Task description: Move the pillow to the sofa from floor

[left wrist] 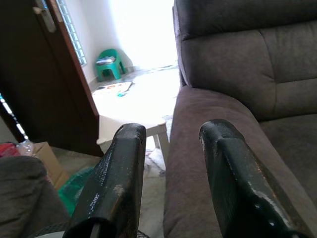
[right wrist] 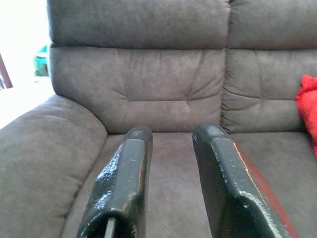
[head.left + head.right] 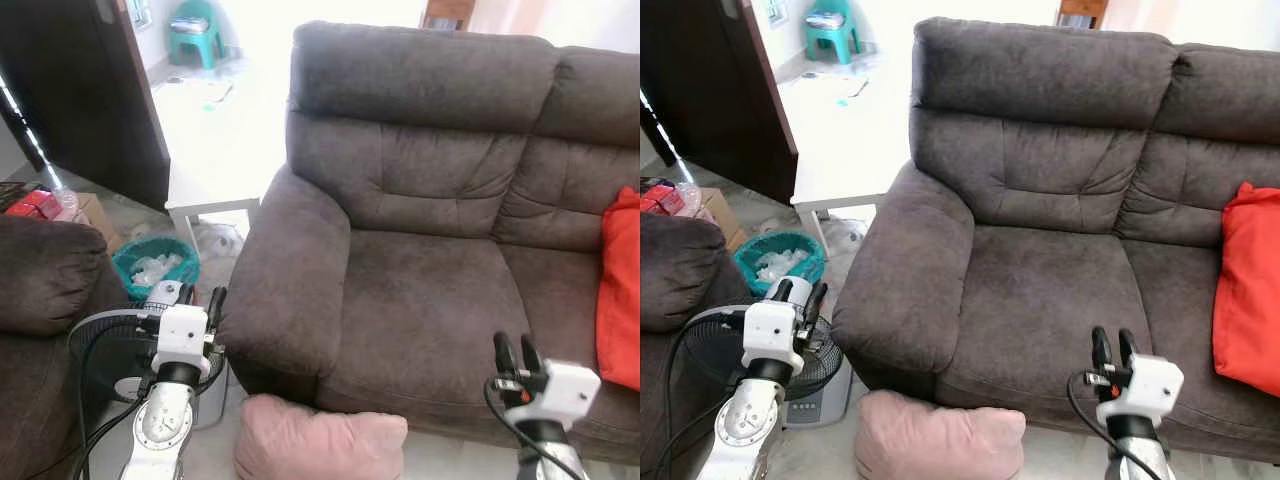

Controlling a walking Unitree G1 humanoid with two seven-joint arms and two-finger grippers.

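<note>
Pillow (image 3: 320,440) on floor by sofa (image 3: 430,300), green basket (image 3: 155,265) w/ plastic scraps

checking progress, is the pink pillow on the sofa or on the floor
On the floor: the pink pillow lies against the sofa front, below the seat.

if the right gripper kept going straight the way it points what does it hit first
Probably the sofa: the right gripper, fingers open, points over the seat at the back cushion. It likely meets the seat or backrest first; depth is unclear. The red cushion lies off to the side.
</note>
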